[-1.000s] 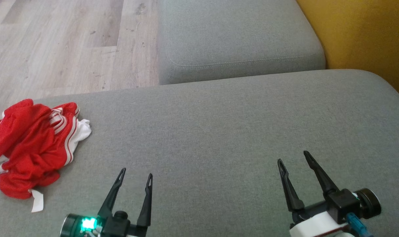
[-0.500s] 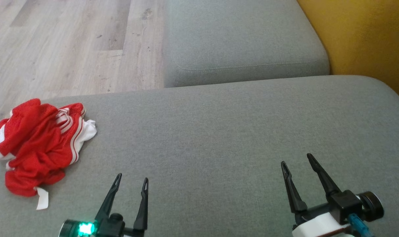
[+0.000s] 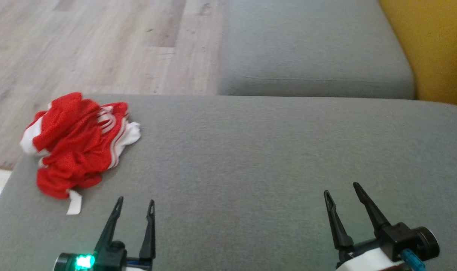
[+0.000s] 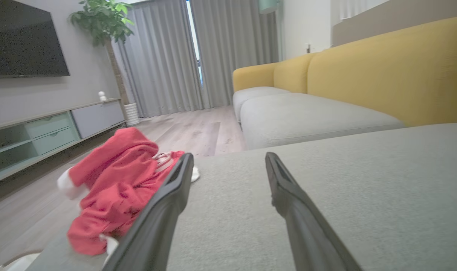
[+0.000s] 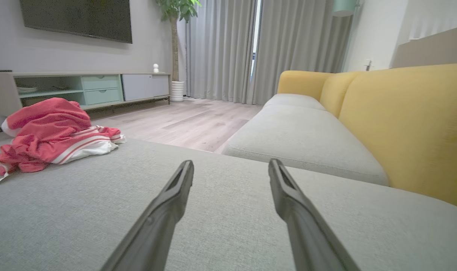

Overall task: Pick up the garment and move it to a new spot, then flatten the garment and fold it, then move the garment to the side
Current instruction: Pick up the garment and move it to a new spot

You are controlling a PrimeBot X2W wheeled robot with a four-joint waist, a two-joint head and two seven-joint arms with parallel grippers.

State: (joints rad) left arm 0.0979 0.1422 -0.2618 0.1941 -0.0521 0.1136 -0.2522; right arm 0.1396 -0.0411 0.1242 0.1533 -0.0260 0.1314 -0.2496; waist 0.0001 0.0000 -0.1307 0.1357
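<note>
The garment is a crumpled heap of red cloth with white stripes and white trim, lying near the left end of the grey cushion. It also shows at the left of the left wrist view as the garment and far left in the right wrist view as the garment. My left gripper hovers open over the cushion, below and to the right of the heap, apart from it. Far to the right, my right gripper is open above bare cushion. Nothing sits between either pair of fingers.
A second grey seat cushion lies beyond, with the yellow sofa back at the right. Wooden floor drops off past the cushion's far and left edges. A TV cabinet, plant and curtains stand across the room.
The whole head view has shifted: the camera turned left, so the garment sits further right and higher in the picture. Both grippers stay open and near the bottom edge.
</note>
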